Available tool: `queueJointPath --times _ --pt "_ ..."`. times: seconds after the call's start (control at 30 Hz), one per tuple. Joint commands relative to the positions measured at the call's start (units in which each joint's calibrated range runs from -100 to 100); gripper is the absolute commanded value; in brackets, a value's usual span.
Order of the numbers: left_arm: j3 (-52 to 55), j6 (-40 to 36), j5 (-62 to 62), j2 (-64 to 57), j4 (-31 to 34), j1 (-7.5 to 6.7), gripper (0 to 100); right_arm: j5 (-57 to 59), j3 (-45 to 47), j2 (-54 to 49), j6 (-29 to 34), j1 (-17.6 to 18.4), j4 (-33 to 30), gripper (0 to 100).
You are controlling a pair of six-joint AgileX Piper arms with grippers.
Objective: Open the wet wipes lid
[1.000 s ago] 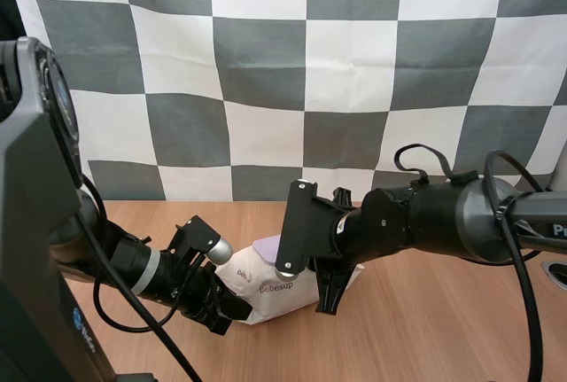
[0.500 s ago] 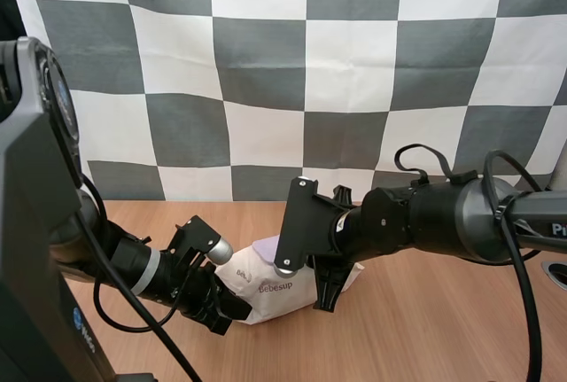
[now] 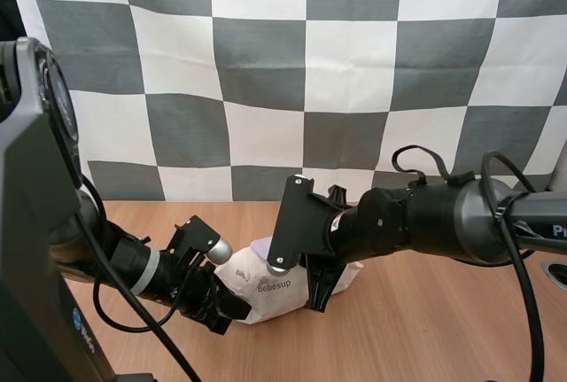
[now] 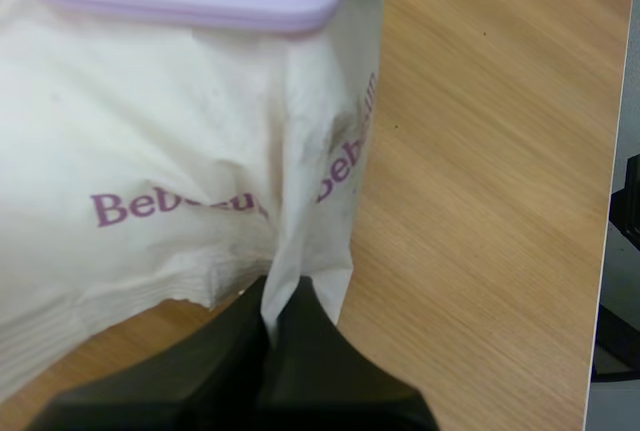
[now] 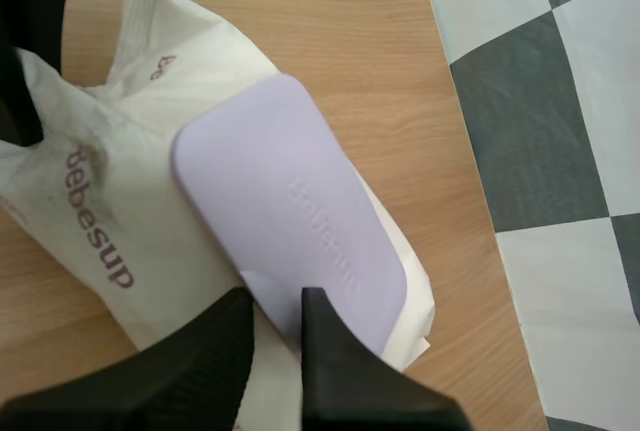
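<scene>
The soft, crinkled white pack of wet wipes (image 3: 257, 304) lay on the wood-grain table (image 3: 425, 329), hemmed in by both arms. The left gripper (image 4: 272, 313) pinched its crimped end seam. The right gripper (image 5: 275, 306), fingers slightly parted, met the edge of the smooth, rounded lilac lid (image 5: 290, 211).

White, purple-lettered wet wipes pack (image 5: 140, 151); lilac lid (image 5: 290, 221); light-brown wood-grain table (image 5: 300, 11).

White wet wipes pack (image 5: 120, 131) on wooden table (image 5: 300, 21), lilac lid (image 5: 290, 216) closed, right gripper (image 5: 277, 303) jaws slightly apart at lid's edge
</scene>
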Motion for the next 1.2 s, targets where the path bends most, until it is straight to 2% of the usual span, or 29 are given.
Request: queueJointPath --times 0.0,0.13,0.2,0.33,0.67,1.0,1.17 --pt "-0.1 1.0 -0.01 -0.06 -0.01 -0.03 0 -0.33 0.08 -0.05 -0.04 0.0 -0.03 30" --pt "-0.1 1.0 -0.01 -0.06 -0.01 -0.03 0 -0.36 0.08 -0.05 -0.04 0.0 -0.93 30" --pt "-0.1 1.0 -0.01 -0.06 -0.01 -0.03 0 -0.36 0.08 -0.05 -0.04 0.0 -0.93 26" --pt "-0.1 1.0 -0.01 -0.06 -0.01 -0.03 0 -0.94 0.08 -0.05 -0.04 0.0 -0.93 0" --pt "-0.1 1.0 -2.1 -0.06 0.11 -0.03 0 -3.74 -0.19 -0.29 -0.04 0.0 -1.2 0" --pt "-0.1 1.0 -2.1 -0.06 0.35 -0.03 0 -3.6 -7.04 -0.2 0.05 0.0 -1.2 0" --pt "-0.1 1.0 -1.76 -0.06 0.88 -0.03 0 -6.54 -7.36 1.58 0.05 0.0 -1.2 0"
